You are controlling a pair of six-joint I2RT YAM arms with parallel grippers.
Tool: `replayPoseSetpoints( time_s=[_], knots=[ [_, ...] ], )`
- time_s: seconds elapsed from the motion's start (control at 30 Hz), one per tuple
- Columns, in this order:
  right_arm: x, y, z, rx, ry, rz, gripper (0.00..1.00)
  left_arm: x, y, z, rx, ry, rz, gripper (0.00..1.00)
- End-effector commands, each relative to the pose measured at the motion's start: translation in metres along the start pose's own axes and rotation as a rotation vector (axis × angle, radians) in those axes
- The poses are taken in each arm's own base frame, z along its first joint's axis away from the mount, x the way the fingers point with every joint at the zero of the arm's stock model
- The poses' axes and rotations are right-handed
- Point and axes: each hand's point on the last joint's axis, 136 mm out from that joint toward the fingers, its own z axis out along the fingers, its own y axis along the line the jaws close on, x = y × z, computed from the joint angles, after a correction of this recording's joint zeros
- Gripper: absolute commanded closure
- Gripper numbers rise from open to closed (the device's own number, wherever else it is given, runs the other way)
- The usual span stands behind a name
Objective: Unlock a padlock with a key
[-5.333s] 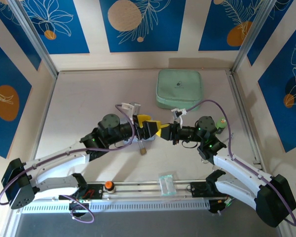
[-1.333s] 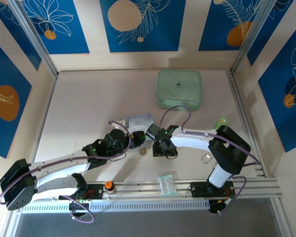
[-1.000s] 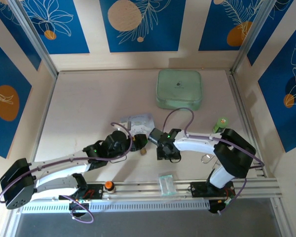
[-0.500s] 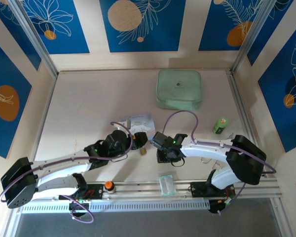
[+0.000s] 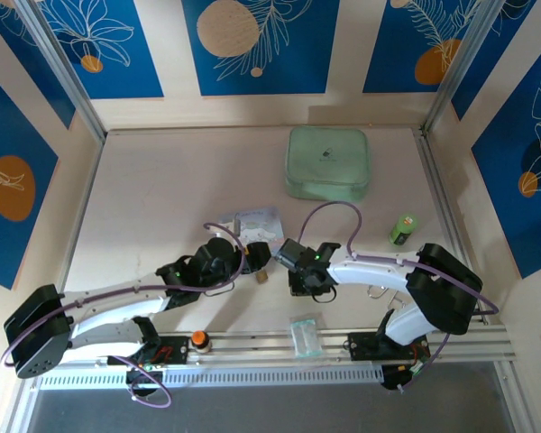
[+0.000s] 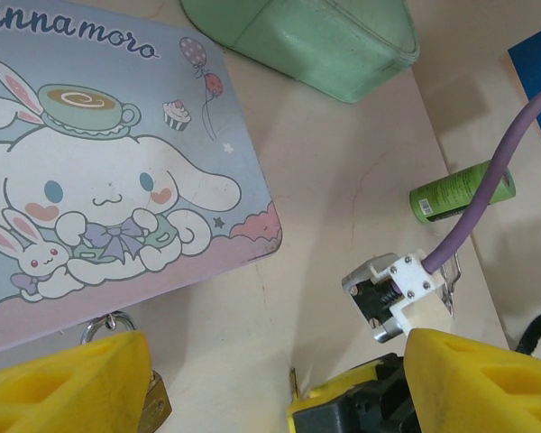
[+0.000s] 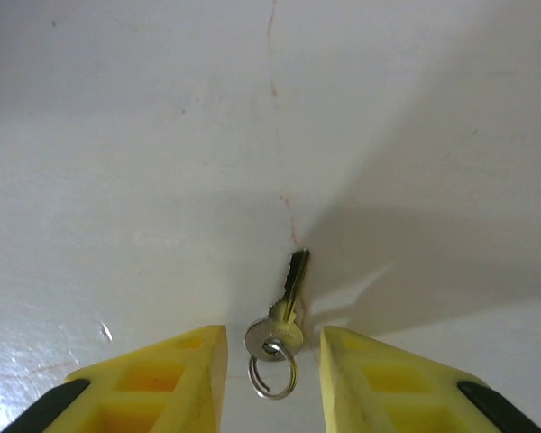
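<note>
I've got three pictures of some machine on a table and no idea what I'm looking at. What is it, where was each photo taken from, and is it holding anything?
You see a robot: a left arm and a right arm bolted at the near edge of a table, each ending in a yellow two-finger pincer. One picture looks down from above; the other two come from cameras on the left and right wrists. On it lie a cartoon box, a green pouch, a green cylinder, a brass padlock and a key. The left pincer is open, with the padlock next to one finger; the right pincer is open astride the key. Nothing looks gripped.
</note>
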Motion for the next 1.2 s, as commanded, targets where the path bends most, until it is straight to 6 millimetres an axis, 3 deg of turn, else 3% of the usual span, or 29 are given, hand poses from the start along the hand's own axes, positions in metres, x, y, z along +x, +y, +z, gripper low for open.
replayPoseSetpoints(
  time_s=[0.0,0.17,0.33,0.53,1.17],
  knots=[
    [0.020,-0.014,0.003,0.065,0.055,-0.008,0.68,-0.009,-0.015,0.000,0.037,-0.026,-0.023,0.26],
    [0.026,-0.019,0.004,0.081,0.065,-0.015,0.69,-0.008,-0.014,0.001,0.037,-0.026,-0.029,0.26],
    [0.016,-0.014,0.014,0.025,0.038,-0.002,0.71,-0.006,-0.012,0.002,0.035,-0.026,-0.036,0.26],
    [0.001,0.001,0.008,-0.036,-0.009,-0.007,0.72,-0.005,-0.011,0.001,0.037,-0.022,-0.037,0.26],
    [-0.014,0.002,0.020,-0.019,-0.013,0.014,0.78,-0.006,-0.009,0.003,0.013,-0.025,-0.034,0.26]
  ],
)
